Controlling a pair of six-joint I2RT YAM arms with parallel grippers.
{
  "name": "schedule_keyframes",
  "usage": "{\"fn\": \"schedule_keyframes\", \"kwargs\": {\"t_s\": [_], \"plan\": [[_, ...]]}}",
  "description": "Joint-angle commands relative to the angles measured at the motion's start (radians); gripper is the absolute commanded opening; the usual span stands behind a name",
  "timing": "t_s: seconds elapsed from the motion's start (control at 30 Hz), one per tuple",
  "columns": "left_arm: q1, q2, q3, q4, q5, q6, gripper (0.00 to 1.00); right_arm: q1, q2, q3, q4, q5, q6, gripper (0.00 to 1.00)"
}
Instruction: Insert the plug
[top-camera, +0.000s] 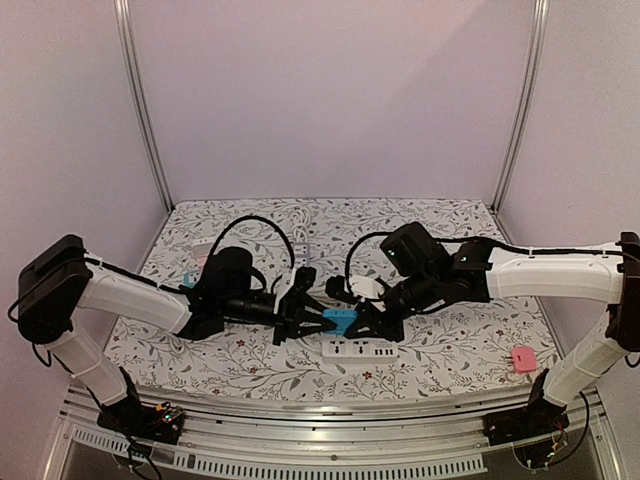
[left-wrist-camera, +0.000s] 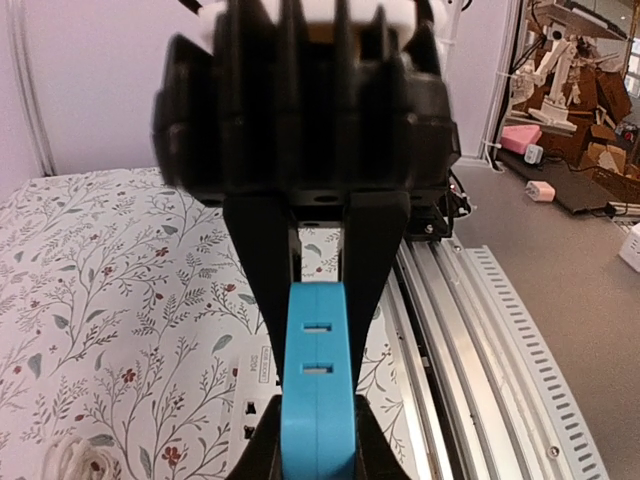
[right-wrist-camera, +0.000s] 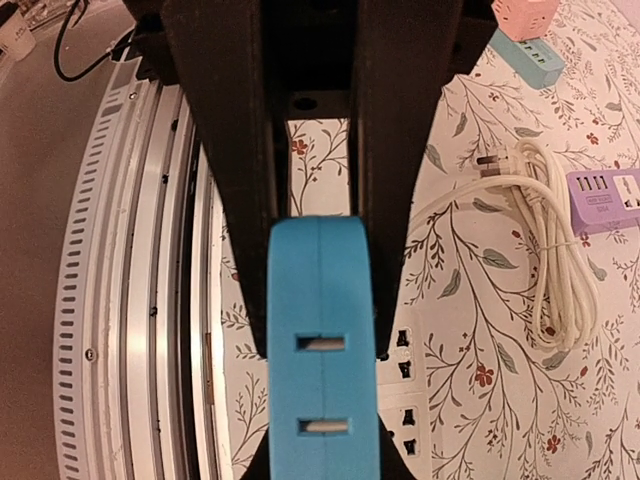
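A blue plug block (top-camera: 340, 320) with two slots in its face hangs just above the white power strip (top-camera: 360, 350) at the front middle. My left gripper (top-camera: 312, 318) grips it from the left and my right gripper (top-camera: 366, 320) from the right. In the left wrist view the blue plug (left-wrist-camera: 316, 380) is pinched between the black fingers (left-wrist-camera: 375, 270), with the strip's sockets (left-wrist-camera: 250, 405) below to the left. In the right wrist view the plug (right-wrist-camera: 323, 370) is likewise clamped, with the strip's sockets (right-wrist-camera: 412, 385) just to its right. The plug's pins are hidden.
A pink adaptor (top-camera: 524, 360) lies at the front right. A purple strip (top-camera: 300, 238) lies at the back. The right wrist view shows a coiled white cable (right-wrist-camera: 545, 250), the purple strip (right-wrist-camera: 610, 195) and a teal strip (right-wrist-camera: 525, 55). A metal rail (top-camera: 330, 460) runs along the front edge.
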Motion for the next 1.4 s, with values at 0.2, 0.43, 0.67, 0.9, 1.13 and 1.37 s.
{"fn": "schedule_keyframes", "kwargs": {"t_s": [0.2,0.43,0.67,0.9,1.13,1.37], "plan": [[0.012,0.022,-0.029,0.032,0.001,0.035,0.0,-0.07,-0.051,-0.052,0.101,-0.015,0.095,0.7],[0.017,0.097,-0.034,0.127,-0.025,0.007,0.0,-0.113,-0.06,-0.146,0.27,-0.044,0.183,0.55],[0.033,0.168,-0.025,0.156,-0.052,-0.009,0.0,-0.113,0.016,-0.133,0.33,-0.107,0.168,0.44],[0.044,0.229,-0.026,0.224,-0.054,-0.01,0.0,-0.113,0.105,-0.115,0.358,-0.149,0.182,0.32],[0.062,0.254,-0.025,0.262,-0.041,-0.02,0.0,-0.114,0.12,-0.119,0.348,-0.128,0.178,0.26],[0.069,0.29,-0.017,0.274,-0.024,-0.006,0.0,-0.114,0.175,-0.082,0.32,-0.127,0.169,0.09]]}}
